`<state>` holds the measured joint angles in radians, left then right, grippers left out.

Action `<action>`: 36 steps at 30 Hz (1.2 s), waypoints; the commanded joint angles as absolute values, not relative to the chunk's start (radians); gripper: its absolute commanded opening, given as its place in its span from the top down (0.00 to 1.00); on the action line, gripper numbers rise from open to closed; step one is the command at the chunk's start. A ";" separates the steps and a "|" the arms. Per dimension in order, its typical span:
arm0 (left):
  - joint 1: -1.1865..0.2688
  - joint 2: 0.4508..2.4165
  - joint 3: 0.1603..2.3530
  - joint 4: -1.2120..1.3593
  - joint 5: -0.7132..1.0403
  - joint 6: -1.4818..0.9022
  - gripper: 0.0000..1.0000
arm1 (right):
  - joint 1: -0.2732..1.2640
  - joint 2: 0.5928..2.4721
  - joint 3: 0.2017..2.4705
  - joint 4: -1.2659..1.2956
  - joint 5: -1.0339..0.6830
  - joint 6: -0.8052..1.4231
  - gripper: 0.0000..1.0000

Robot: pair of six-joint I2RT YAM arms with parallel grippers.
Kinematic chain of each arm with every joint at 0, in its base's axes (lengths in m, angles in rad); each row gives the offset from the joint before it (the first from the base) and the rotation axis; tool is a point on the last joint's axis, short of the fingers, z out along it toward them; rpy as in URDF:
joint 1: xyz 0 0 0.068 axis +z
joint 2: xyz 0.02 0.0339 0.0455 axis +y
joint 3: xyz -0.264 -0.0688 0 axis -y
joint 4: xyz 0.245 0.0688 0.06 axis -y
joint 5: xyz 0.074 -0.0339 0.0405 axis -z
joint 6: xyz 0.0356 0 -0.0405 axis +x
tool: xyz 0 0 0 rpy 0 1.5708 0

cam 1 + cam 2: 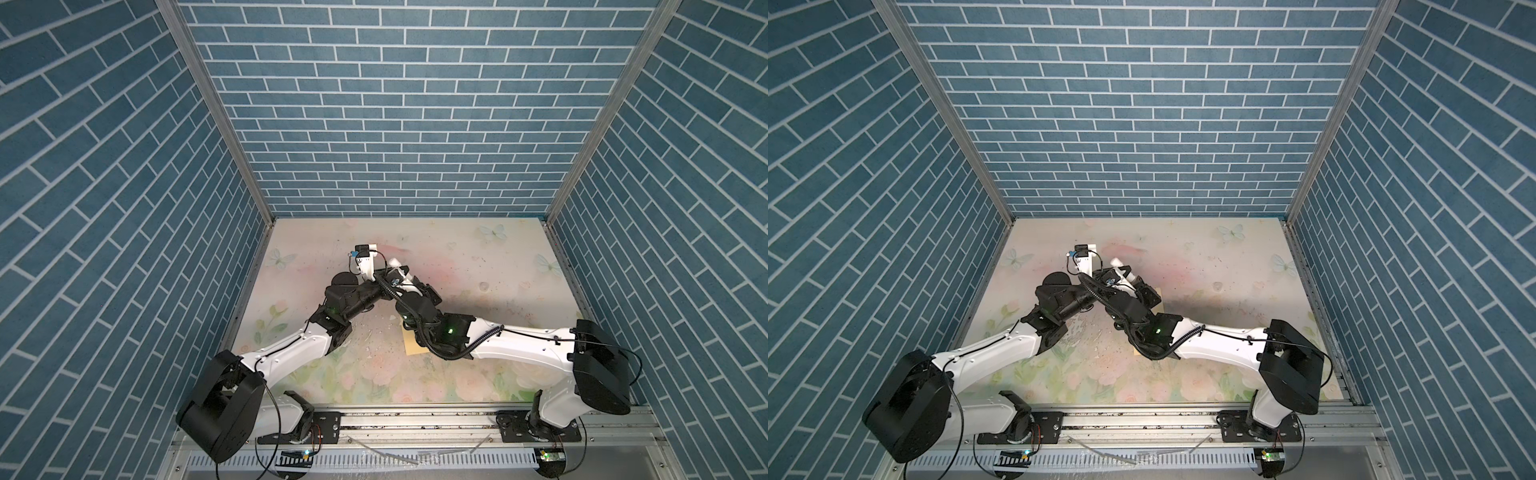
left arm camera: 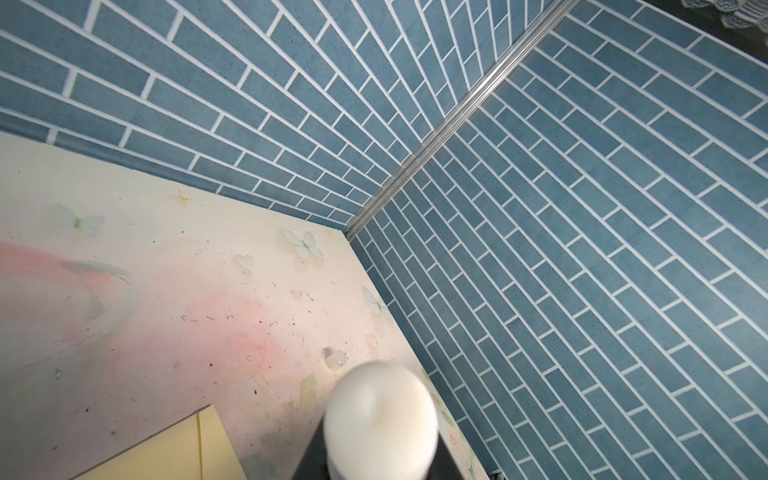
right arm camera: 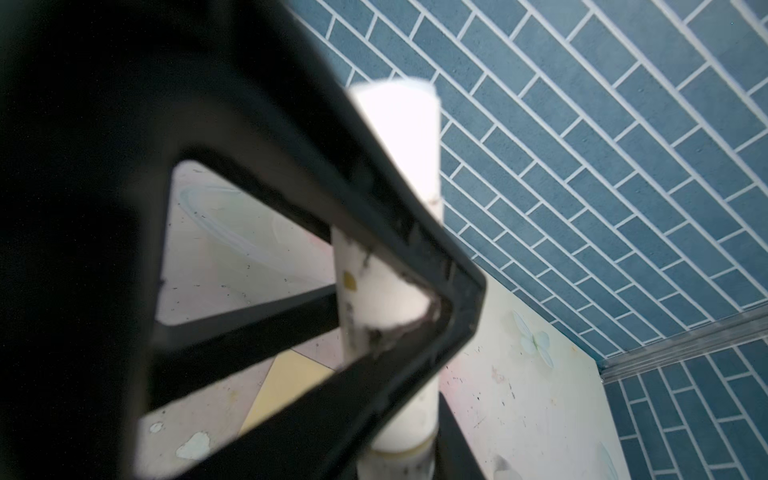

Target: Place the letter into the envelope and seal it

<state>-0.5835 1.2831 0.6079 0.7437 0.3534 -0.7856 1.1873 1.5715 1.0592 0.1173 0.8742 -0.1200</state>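
Both arms meet over the middle of the table on a white stick (image 1: 394, 263) (image 1: 1119, 263), held off the surface. My left gripper (image 2: 380, 455) is shut on the white stick (image 2: 380, 415), which points away from its camera. My right gripper (image 3: 399, 451) is shut on the lower end of the same stick (image 3: 395, 137), and a black finger (image 3: 316, 195) of the left gripper crosses in front of it. The yellow envelope (image 1: 415, 347) (image 2: 174, 453) (image 3: 286, 386) lies flat under the right arm, mostly covered by it. The letter is hidden.
The floral tabletop (image 1: 478, 257) is walled on three sides by blue brick panels (image 1: 395, 124). An aluminium rail (image 1: 415, 419) with both arm bases runs along the front edge. Small white flecks (image 3: 193, 446) lie on the mat near the envelope.
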 commanded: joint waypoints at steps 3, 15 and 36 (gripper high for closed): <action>-0.610 1.246 0.616 0.741 0.465 -0.778 1.00 | 1.081 1.390 1.001 0.100 0.508 -0.011 0.80; -0.606 1.201 0.633 0.728 0.502 -0.780 1.00 | 0.793 1.204 0.802 0.232 -0.493 0.231 0.46; -0.606 1.218 0.638 0.737 0.516 -0.790 1.00 | 0.707 1.230 0.741 0.407 -0.623 0.359 0.88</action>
